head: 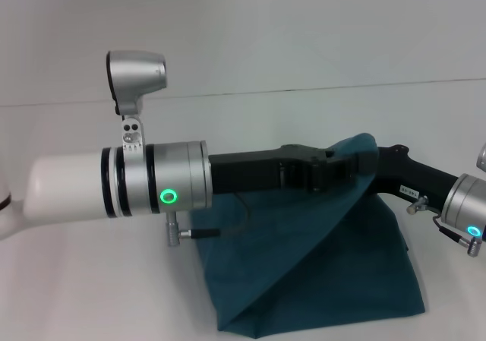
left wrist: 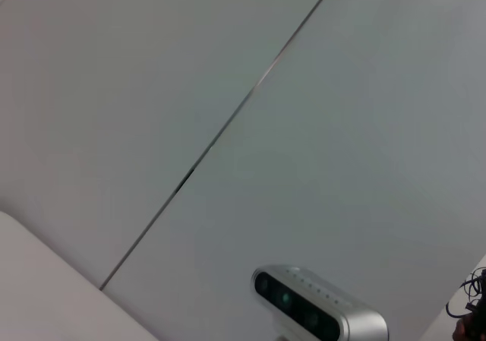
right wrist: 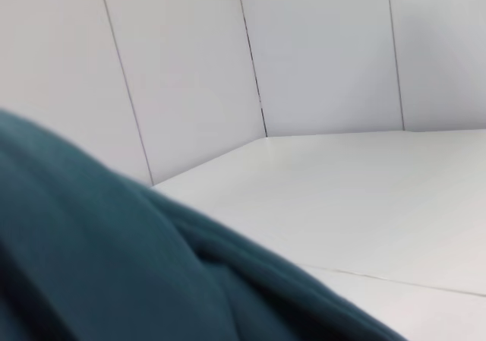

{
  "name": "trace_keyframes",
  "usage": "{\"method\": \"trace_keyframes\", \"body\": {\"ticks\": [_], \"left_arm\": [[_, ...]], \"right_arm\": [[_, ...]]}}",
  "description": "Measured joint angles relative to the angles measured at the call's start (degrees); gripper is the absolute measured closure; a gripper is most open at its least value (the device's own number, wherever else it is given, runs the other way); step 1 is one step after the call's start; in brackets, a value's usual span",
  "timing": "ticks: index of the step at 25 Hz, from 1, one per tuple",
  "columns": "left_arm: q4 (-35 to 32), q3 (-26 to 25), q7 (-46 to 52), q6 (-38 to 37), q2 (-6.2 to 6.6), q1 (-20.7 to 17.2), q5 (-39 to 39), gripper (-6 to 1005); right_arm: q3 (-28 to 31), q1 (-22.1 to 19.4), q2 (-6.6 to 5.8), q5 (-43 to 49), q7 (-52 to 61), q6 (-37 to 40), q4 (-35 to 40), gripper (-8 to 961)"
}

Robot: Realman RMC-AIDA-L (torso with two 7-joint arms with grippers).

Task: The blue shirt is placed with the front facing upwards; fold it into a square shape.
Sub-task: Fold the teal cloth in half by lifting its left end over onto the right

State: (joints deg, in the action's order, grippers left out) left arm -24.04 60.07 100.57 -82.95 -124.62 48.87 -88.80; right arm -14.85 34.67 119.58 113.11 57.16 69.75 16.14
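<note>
Currently: blue shirt [head: 319, 273], dark teal, lies on the white desk [head: 91, 280] as a part-folded bundle, one flap raised to a peak. Left pincer [head: 345, 162] and right pincer [head: 377, 166] meet at that peak, each apparently pinching the raised cloth, though the fingers are partly hidden. Lettering not visible. Judged partway: some folding done; lifted layer not yet laid down, square shape not yet reached.

The head view looks forward and down over both arms onto the table [head: 76, 280]. The left wrist view faces up at wall panels. The right wrist view, close against the shirt [right wrist: 91, 265], shares shirt and table with the head view.
</note>
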Motion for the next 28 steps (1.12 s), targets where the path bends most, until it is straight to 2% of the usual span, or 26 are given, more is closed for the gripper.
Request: {"method": "trace_keyframes", "body": {"ticks": [6, 17, 25, 27, 28], "left_arm": [[1.9, 1.8, -0.8, 3.5, -0.01, 0.0, 1.3, 979], [3.3, 3.1, -1.7, 4.5, -0.01, 0.1, 2.6, 980], [5.5, 4.2, -3.1, 6.0, 0.00, -0.6, 5.6, 971], [5.8, 6.3, -2.9, 5.9, -0.01, -0.7, 5.7, 967], [5.8, 6.8, -2.8, 5.6, -0.01, -0.7, 5.7, 934]], "right_arm": [[0.0, 0.2, 0.03, -0.7, 0.0, -0.1, 1.0, 954], [0.1, -1.0, -0.05, -5.5, 2.5, -1.0, 6.9, 955], [-0.3, -1.4, -0.05, -5.7, 3.5, -0.6, 7.5, 955], [-0.4, -1.4, -0.05, -5.7, 3.5, -0.6, 7.5, 955], [-0.4, -1.4, -0.05, -5.6, 3.5, -0.6, 7.5, 955]]}}
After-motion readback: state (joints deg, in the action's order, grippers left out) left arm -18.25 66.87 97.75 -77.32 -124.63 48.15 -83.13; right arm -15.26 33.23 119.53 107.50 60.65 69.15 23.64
